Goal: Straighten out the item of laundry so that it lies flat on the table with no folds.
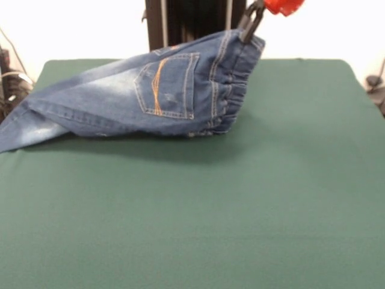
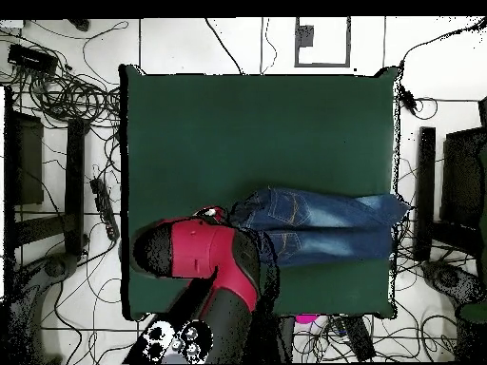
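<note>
The jeans (image 1: 150, 96) are soft, limp denim, light enough to lift by one edge, and best held at the waistband or a leg hem. The gripper (image 1: 248, 30) pinches the waistband, raised off the table (image 1: 198, 217) (legs trailing left to the edge). They are faded blue with orange pocket stitching, lying at the far side, partly tented.

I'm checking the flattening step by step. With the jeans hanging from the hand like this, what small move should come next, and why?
Probably draw the hand away from the legs, then lower it: it pinches the waistband, lifting the jeans into a tent while the leg ends trail off the table edge.
</note>
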`<state>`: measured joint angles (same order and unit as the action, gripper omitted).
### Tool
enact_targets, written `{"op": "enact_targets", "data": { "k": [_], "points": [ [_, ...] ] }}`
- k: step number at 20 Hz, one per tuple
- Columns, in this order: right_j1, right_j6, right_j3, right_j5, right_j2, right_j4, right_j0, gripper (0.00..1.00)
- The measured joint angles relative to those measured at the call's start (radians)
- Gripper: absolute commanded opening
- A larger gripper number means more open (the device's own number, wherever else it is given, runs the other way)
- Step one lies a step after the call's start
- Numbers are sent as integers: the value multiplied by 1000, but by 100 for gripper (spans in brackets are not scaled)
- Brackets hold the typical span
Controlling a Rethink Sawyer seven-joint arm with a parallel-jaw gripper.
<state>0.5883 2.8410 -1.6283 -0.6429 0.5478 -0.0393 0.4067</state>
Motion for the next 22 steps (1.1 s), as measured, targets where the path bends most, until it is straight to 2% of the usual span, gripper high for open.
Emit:
{"op": "enact_targets", "data": {
  "k": [5,8,22],
  "points": [
    [-58,8,79,-175,9,-47,16,0],
    [-77,8,107,-226,9,-72,27,0],
    [-139,8,192,-228,13,-179,101,0]
  ]
}}
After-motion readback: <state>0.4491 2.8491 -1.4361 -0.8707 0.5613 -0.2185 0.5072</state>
